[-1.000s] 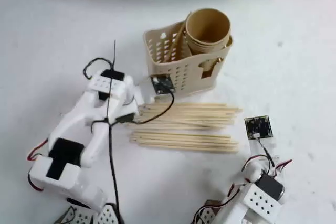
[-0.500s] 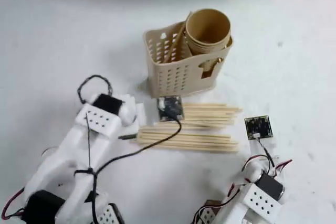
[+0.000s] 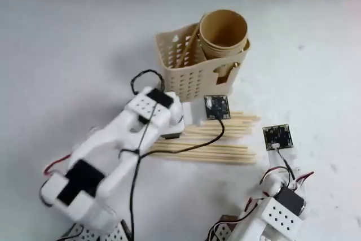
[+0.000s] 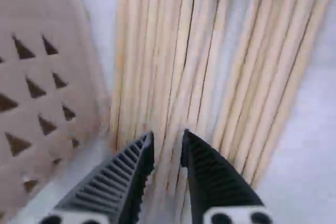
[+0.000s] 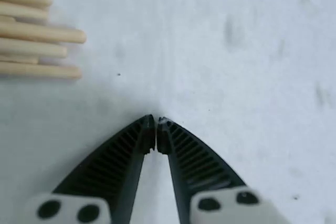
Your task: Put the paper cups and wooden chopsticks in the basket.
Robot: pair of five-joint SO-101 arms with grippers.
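Note:
A beige perforated basket [image 3: 192, 77] stands at the table's middle with stacked paper cups [image 3: 224, 29] inside and a chopstick [image 3: 192, 40] leaning beside them. A pile of wooden chopsticks [image 3: 225, 150] lies flat on the table just in front of it. My left gripper [image 4: 167, 136] hovers low over the chopsticks [image 4: 236, 51] next to the basket wall [image 4: 37, 87], open by a narrow gap with a stick or two under that gap. My right gripper [image 5: 156, 120] is shut with nothing in it, over bare table beyond the chopstick ends [image 5: 37, 35].
The left arm [image 3: 113, 150] stretches from the front left towards the basket, its cable looping over the chopsticks. The right arm [image 3: 279, 207] sits at the front right. White table spreads out on all sides.
The left arm has swung to the right along the chopstick pile, from its left end to near its middle by the basket. The right arm has kept still.

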